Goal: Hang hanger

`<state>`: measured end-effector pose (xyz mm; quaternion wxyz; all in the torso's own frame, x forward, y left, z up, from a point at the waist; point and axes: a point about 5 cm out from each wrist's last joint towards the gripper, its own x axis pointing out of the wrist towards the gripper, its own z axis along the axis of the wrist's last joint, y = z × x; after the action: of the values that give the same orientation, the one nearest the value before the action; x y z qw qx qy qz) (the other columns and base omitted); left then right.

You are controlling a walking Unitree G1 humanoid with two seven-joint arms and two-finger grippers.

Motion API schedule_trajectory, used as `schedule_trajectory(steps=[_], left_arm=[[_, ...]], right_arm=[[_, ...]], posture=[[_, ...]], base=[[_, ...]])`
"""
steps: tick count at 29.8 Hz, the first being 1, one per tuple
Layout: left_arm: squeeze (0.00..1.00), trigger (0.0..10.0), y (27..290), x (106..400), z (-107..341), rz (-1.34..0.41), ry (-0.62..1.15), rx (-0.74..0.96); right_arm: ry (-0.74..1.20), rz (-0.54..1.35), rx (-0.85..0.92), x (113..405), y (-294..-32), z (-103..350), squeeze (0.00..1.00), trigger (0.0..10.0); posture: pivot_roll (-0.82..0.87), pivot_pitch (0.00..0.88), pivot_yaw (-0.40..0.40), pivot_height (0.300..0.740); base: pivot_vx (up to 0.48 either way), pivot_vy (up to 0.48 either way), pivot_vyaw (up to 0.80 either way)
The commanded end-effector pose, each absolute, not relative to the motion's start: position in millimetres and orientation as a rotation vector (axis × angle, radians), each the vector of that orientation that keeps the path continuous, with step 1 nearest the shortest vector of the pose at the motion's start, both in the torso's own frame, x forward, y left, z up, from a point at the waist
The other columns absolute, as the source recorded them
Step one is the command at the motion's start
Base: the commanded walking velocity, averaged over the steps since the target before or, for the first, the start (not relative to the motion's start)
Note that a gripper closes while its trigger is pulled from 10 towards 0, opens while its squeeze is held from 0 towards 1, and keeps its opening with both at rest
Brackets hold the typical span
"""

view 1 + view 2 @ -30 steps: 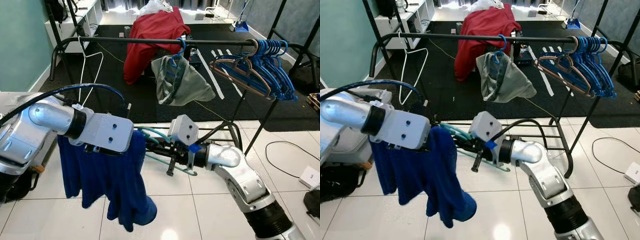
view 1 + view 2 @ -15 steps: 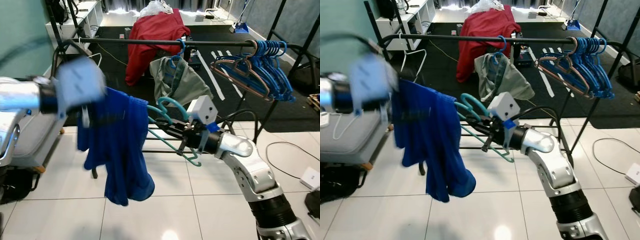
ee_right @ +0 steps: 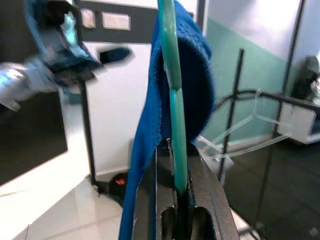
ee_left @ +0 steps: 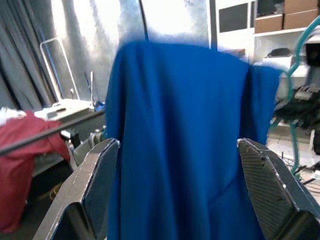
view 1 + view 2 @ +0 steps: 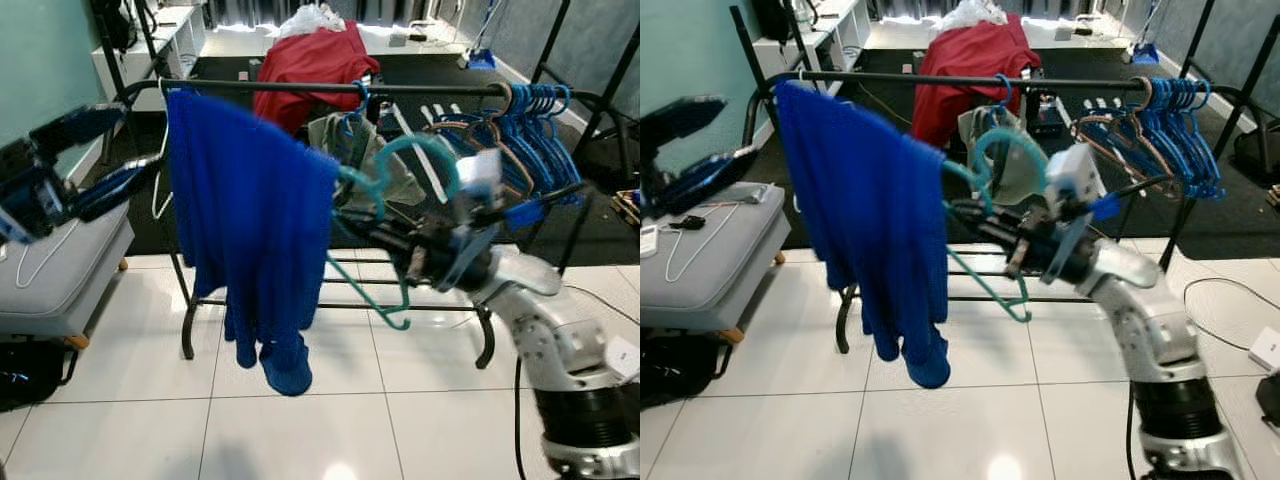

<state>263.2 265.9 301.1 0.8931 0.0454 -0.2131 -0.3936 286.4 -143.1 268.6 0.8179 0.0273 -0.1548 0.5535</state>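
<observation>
One teal hanger [image 5: 385, 215] carrying one blue garment [image 5: 250, 220], raised at the rail [image 5: 300, 87].
Right gripper [image 3: 175, 150] clamps the hanger; left gripper [image 4: 177, 165] hangs spread open, empty.

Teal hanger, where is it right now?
In the left eye view the teal hanger is centre frame, clamped in the right claw, blue garment draped on its left end, hook raised near the black rail beside the grey garment.
</observation>
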Motion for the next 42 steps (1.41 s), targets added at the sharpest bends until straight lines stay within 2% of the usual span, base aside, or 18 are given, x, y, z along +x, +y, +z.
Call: schedule_trajectory(steps=[1, 11, 15, 16, 17, 18, 20, 24, 30, 36, 38, 41, 42], left_arm=[[0.00, 10.0, 265, 265, 296, -0.800, -0.419, 0.092], [0.00, 10.0, 261, 267, 295, -0.785, -0.422, 0.056], [0.00, 10.0, 242, 268, 288, -0.874, -0.395, 0.021], [0.00, 6.2, 238, 267, 286, -0.903, -0.391, 0.013], [0.00, 6.2, 238, 267, 286, -0.903, -0.391, 0.013], [0.00, 0.0, 233, 266, 284, -0.933, -0.381, 0.004], [0.00, 0.0, 230, 265, 283, -0.949, -0.374, -0.001], [0.00, 0.0, 205, 260, 274, -1.061, -0.352, -0.065], [0.00, 0.0, 195, 265, 270, -1.056, -0.357, -0.086], [0.00, 0.0, 211, 276, 282, -0.920, -0.407, -0.054], [0.00, 0.0, 230, 282, 292, -0.793, -0.437, -0.026], [0.00, 0.0, 230, 282, 292, -0.793, -0.437, -0.026], [0.00, 0.0, 238, 284, 297, -0.730, -0.450, -0.013]], right_arm=[[-0.376, 1.223, 0.072, 280, -142, 279, 0.00, 0.0], [-0.381, 1.277, 0.112, 273, -143, 287, 0.00, 0.0], [-0.376, 1.289, 0.127, 273, -141, 289, 0.00, 0.0], [-0.376, 1.290, 0.129, 273, -141, 289, 0.00, 0.0], [-0.376, 1.290, 0.129, 273, -141, 289, 0.00, 0.0], [-0.378, 1.288, 0.131, 273, -141, 289, 0.00, 0.0], [-0.378, 1.288, 0.134, 273, -141, 289, 0.00, 0.0], [-0.381, 1.284, 0.142, 273, -141, 291, 0.00, 0.0], [-0.382, 1.274, 0.143, 273, -141, 291, 0.00, 0.0], [-0.363, 1.256, 0.130, 274, -143, 288, 0.00, 0.0], [-0.348, 1.240, 0.122, 275, -145, 284, 0.00, 0.0], [-0.348, 1.240, 0.122, 275, -145, 284, 0.00, 0.0], [-0.342, 1.233, 0.120, 275, -145, 283, 0.00, 0.0]], posture=[[-0.06, 0.065, 0.012, 0.740], [-0.06, 0.063, 0.008, 0.740], [-0.06, 0.061, 0.007, 0.740], [-0.06, 0.061, 0.007, 0.740], [-0.06, 0.061, 0.007, 0.740], [-0.06, 0.061, 0.006, 0.740], [-0.06, 0.061, 0.006, 0.740], [-0.06, 0.060, 0.007, 0.740], [-0.07, 0.059, 0.011, 0.740], [-0.07, 0.061, 0.013, 0.740], [-0.06, 0.062, 0.013, 0.740], [-0.06, 0.062, 0.013, 0.740], [-0.06, 0.061, 0.013, 0.740]], base=[[0.000, 0.000, 0.00], [0.000, 0.000, 0.00], [0.000, 0.000, 0.00], [0.000, 0.000, 0.00], [0.000, 0.000, 0.00], [0.000, 0.000, 0.00], [0.000, 0.000, 0.00], [0.000, 0.000, 0.00], [0.000, 0.000, 0.00], [0.000, 0.000, 0.00], [0.000, 0.000, 0.00], [0.000, 0.000, 0.00], [0.000, 0.000, 0.00]])
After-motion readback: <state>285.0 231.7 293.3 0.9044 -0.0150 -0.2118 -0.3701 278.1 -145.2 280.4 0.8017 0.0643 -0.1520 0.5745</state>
